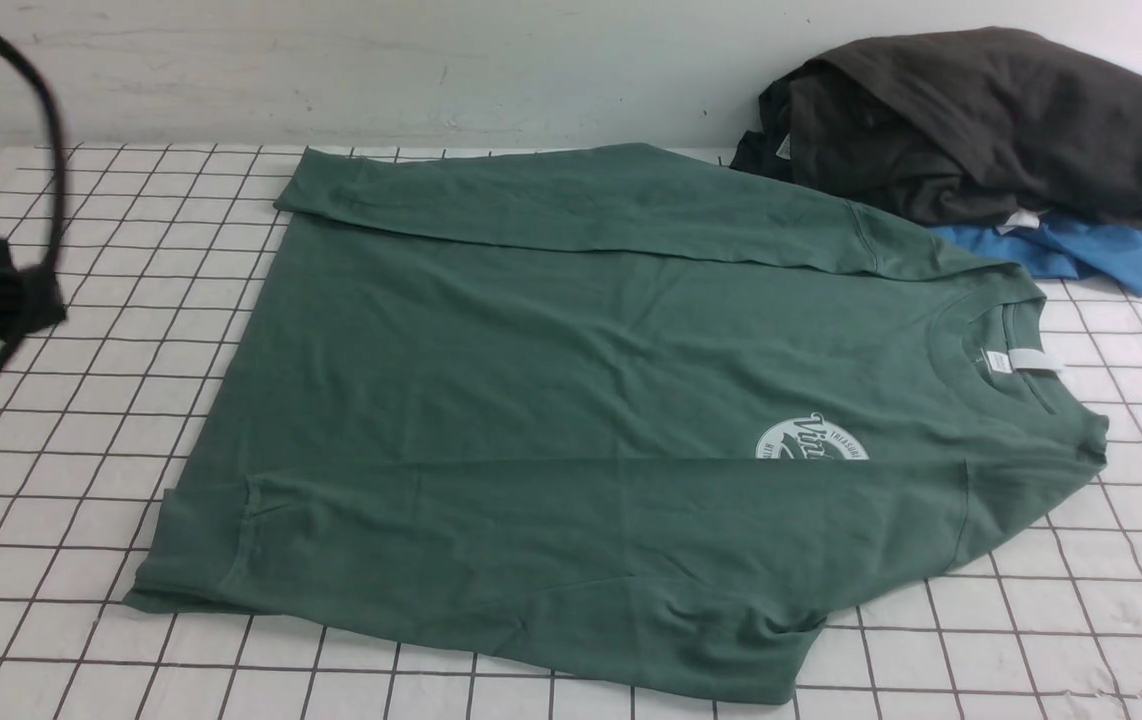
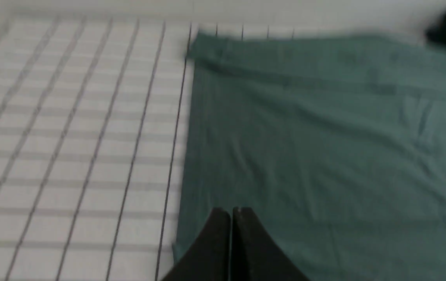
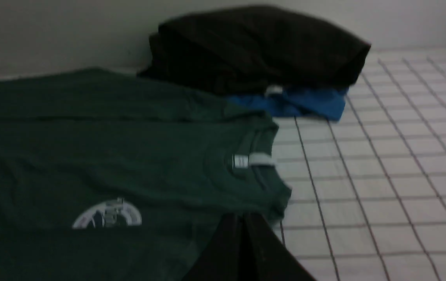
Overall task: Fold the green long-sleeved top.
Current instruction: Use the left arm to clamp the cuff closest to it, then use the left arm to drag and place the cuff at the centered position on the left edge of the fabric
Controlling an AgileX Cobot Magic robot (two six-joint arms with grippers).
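**Sleeves in, both claws shut and empty: near sleeve to be repositioned**

At the left, the left gripper (image 2: pixel 231 212) is seen with its jaws pressed together and nothing between them, above the hem (image 1: pixel 221 400) of the green long-sleeved top (image 1: pixel 571 400). The top is laid flat on the gridded table (image 1: pixel 81 480), hem to the left and collar (image 1: pixel 991 340) to the right. The far sleeve (image 1: pixel 581 205) is folded in along the far edge. The near sleeve (image 1: pixel 581 500) is laid across the body and covers the lower part of the white logo (image 1: pixel 811 440). The neck label (image 1: pixel 1016 360) is exposed at the collar. The right gripper (image 3: pixel 244 218) is also shut tight with nothing held, near the collar end; whether cloth is touched cannot be told.

The step in hand is judged to be a repositioning of the near sleeve. The jaws should be opened before descent. The near sleeve's cuff alone should be pinched so the body is not dragged out of place. The lift should be kept low and level, and the edges matched before release. The dark garment (image 1: pixel 991 120) and blue garment (image 1: pixel 1081 250) just beside the far shoulder should be avoided.
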